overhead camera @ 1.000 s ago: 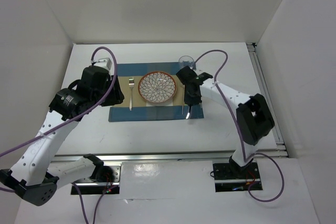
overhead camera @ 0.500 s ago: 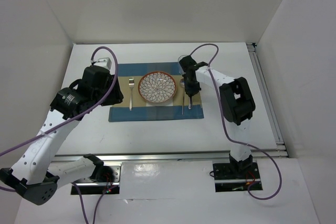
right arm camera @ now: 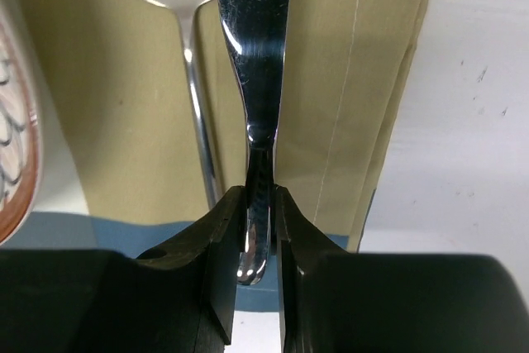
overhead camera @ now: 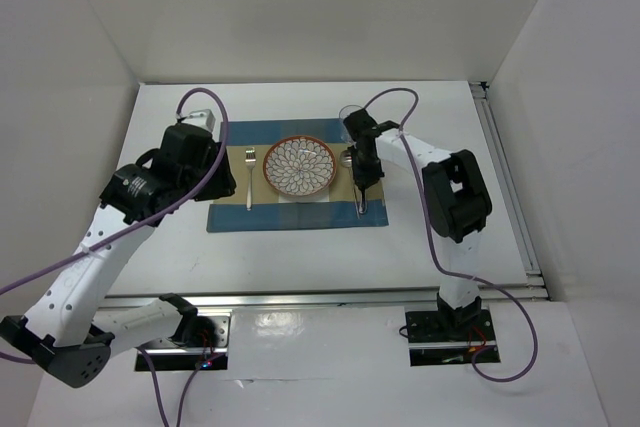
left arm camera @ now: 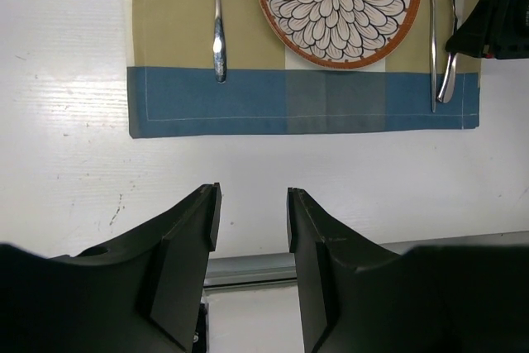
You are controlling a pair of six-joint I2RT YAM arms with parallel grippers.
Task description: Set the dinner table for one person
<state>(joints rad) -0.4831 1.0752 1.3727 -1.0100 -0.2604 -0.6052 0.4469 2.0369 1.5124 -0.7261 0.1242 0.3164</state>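
- Top external view: the white table (overhead camera: 300,247) fills the floor of the white-walled cell, with metal rails along its near and right edges and both arm bases bolted at its near edge.
- A blue-and-tan striped mat (overhead camera: 230,217) lies flat near the table's middle, its long sides parallel to the near edge.
- A patterned plate (overhead camera: 299,167) with a red-brown rim sits at the centre of the mat.
- A fork (overhead camera: 249,179) lies on the mat left of the plate, tines pointing away from the arms, apart from the plate.
- A spoon (overhead camera: 348,159) lies on the mat just right of the plate, bowl at the far end.
- A knife (right arm camera: 252,39) runs alongside the spoon on its right, near the mat's right edge, blade toward the far side. Whether it rests on the cloth I cannot tell.
- A clear glass (overhead camera: 350,114) stands beyond the mat's far right corner, partly hidden by the right arm.
- The right gripper (right arm camera: 259,204) is clamped on the knife's handle near its rounded end, one finger pressed to each side.
- The left gripper (left arm camera: 252,204) hovers over bare table at the mat's near left side, fingers parted with nothing between them.
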